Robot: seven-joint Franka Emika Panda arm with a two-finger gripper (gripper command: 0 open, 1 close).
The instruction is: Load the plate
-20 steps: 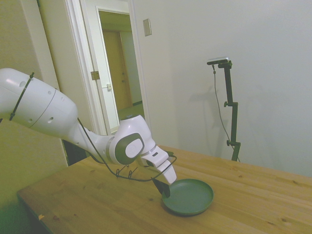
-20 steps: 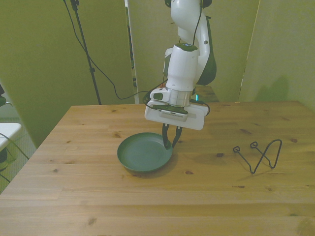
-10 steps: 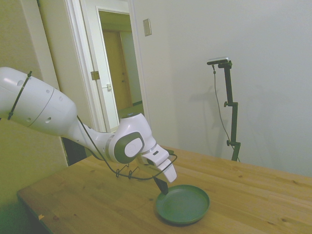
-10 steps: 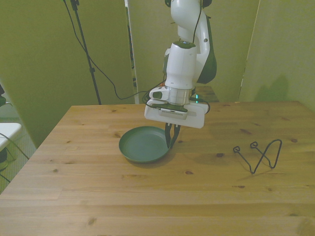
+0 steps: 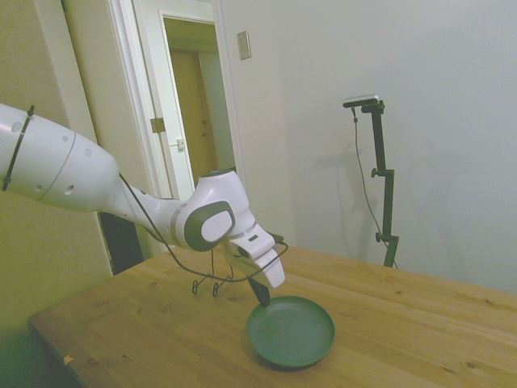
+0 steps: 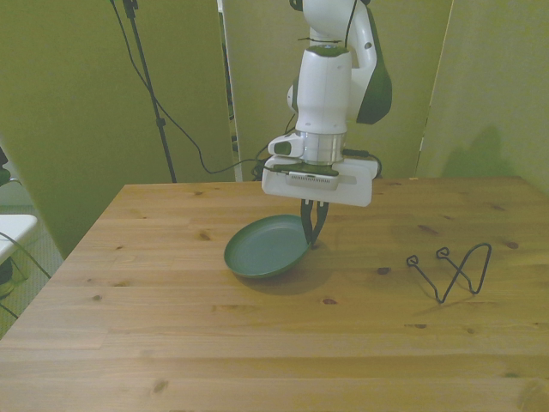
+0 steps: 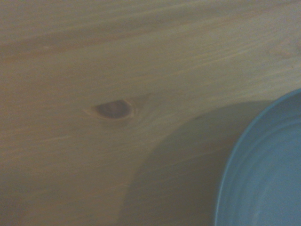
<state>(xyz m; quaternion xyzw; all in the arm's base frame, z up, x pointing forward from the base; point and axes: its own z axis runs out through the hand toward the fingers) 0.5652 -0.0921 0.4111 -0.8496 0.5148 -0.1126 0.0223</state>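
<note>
While the claw (image 6: 313, 230) pinches its rim, the round dark green plate (image 6: 268, 246) hangs tilted.

The plate (image 6: 268, 247) hangs tilted above the table (image 6: 171, 335), near its middle, held at its rim by the gripper (image 6: 314, 233). A wire rack (image 6: 452, 270) stands on the table toward the front view's right.

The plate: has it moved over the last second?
Yes. In the front view the plate, pinched at its rim by the gripper, has lifted off the table and shifted toward the wire rack.
</note>
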